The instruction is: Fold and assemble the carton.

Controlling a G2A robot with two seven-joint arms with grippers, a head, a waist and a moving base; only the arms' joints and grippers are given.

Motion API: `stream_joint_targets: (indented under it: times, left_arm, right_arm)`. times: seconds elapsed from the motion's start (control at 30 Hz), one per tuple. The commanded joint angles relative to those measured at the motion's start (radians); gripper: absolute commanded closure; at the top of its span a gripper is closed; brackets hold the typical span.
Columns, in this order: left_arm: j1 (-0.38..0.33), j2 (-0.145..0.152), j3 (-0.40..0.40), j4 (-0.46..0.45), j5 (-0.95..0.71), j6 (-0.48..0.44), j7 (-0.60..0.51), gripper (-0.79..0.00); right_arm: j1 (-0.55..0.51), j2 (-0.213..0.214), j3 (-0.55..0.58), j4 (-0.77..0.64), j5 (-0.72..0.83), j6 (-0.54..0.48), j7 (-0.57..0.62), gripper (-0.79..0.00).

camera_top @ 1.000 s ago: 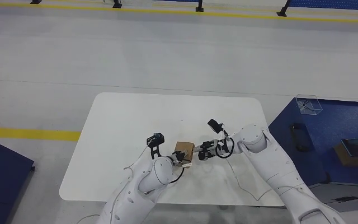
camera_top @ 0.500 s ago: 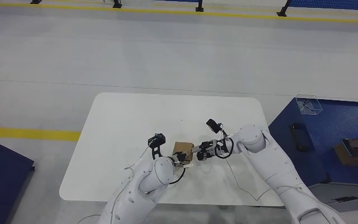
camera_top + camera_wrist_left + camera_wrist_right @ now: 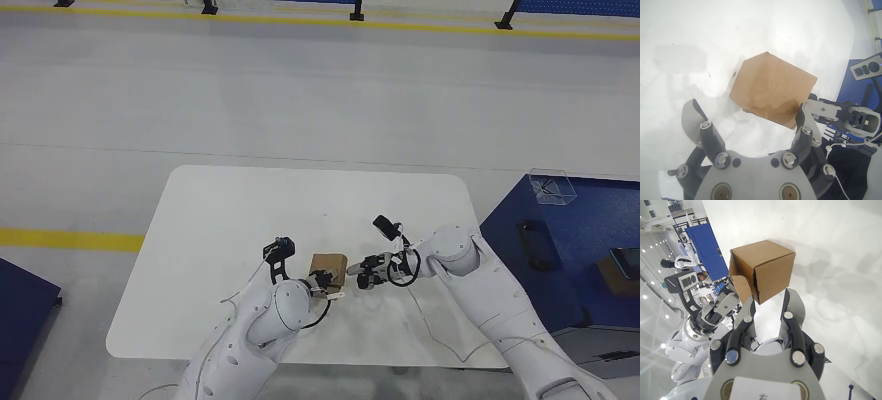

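Note:
A small brown carton stands folded into a box on the white table, toward its near edge. In the right wrist view the carton has one flap sticking out at a seam. My left gripper is open just on the near side of the carton, one fingertip close to a corner. My right gripper is open beside the carton's right side, its fingers at a lower corner. In the left wrist view the right gripper reaches the same corner.
A blue cabinet stands off the table's right edge with a clear plastic box on it. The far and left parts of the table are bare white surface.
The right arm edged toward the carton, then back a little to the right. The carton and the left arm have barely shifted.

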Motion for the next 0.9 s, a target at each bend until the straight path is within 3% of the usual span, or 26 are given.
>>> stream_joint_targets:
  times: [0.0,0.87]
  left_arm:
    - [0.0,0.0,0.001,0.0,0.006,0.002,-0.003,-0.785]
    - [0.005,-0.004,-0.006,0.008,0.012,-0.012,-0.023,-0.785]
  right_arm:
    - [-0.001,-0.002,-0.004,-0.001,0.003,0.0,-0.006,-0.283]
    - [0.034,-0.035,-0.064,0.059,0.033,-0.015,-0.035,-0.274]
